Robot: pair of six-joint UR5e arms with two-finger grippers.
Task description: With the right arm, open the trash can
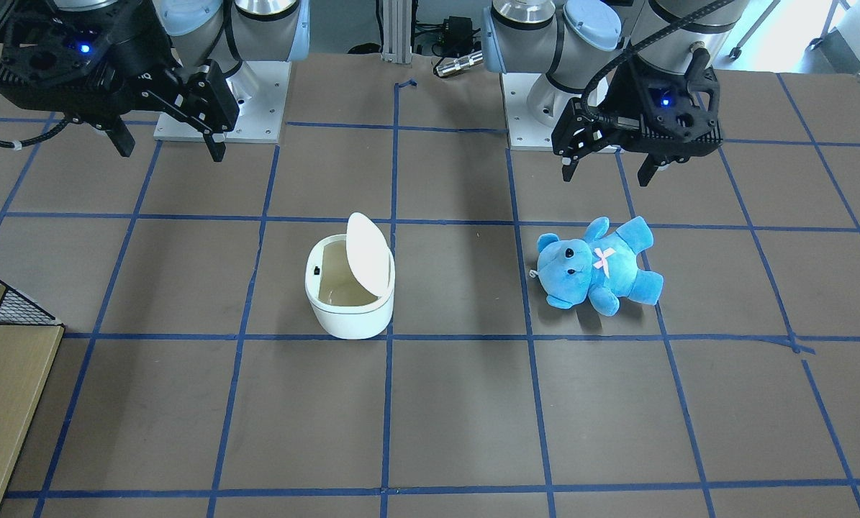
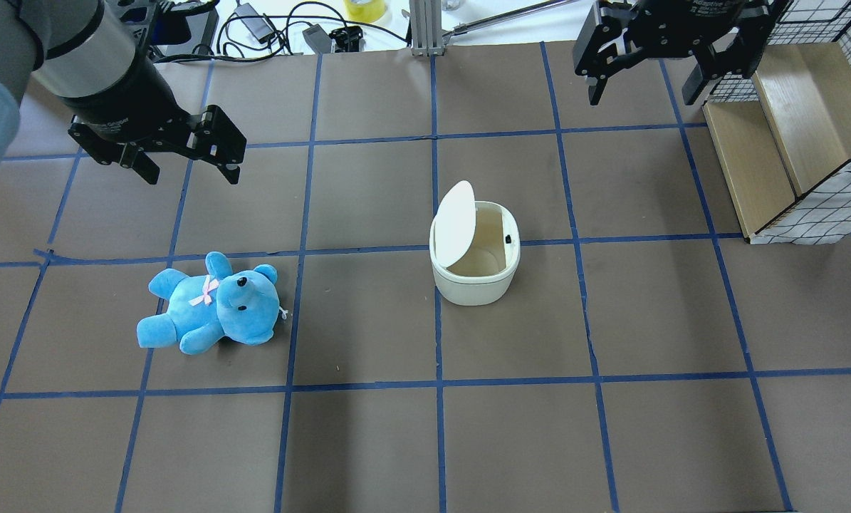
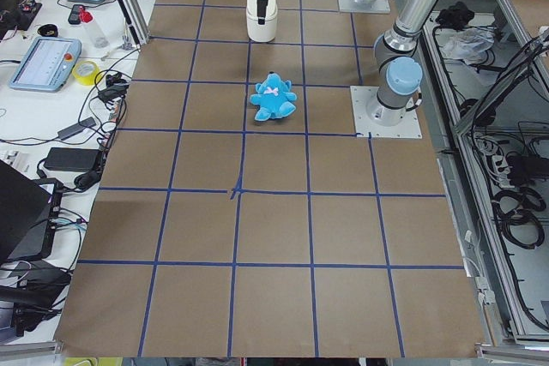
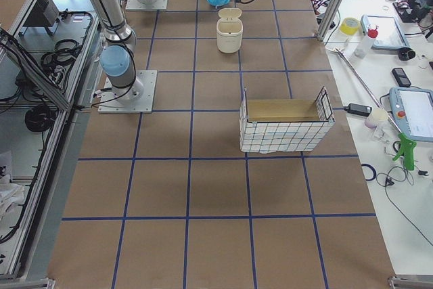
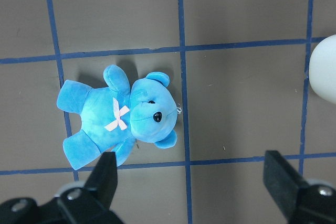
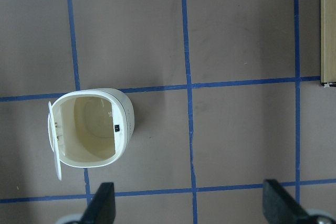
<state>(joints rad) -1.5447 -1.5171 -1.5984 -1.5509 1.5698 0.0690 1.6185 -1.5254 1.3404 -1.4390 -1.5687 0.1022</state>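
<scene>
The smooth, rounded-square white trash can is sitting centrally on the matte brown table gridded with blue tape, its flat lid standing up. The right gripper and left gripper are hovering, fingers spread apart.

blue teddy bear lying face-up, wire-sided wooden crate

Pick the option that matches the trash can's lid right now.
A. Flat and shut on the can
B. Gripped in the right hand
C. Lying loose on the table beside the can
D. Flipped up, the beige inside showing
D: the lid stands up along one edge of the trash can, leaving its beige inside open to view, and the right hand hangs open well apart from it.
</scene>
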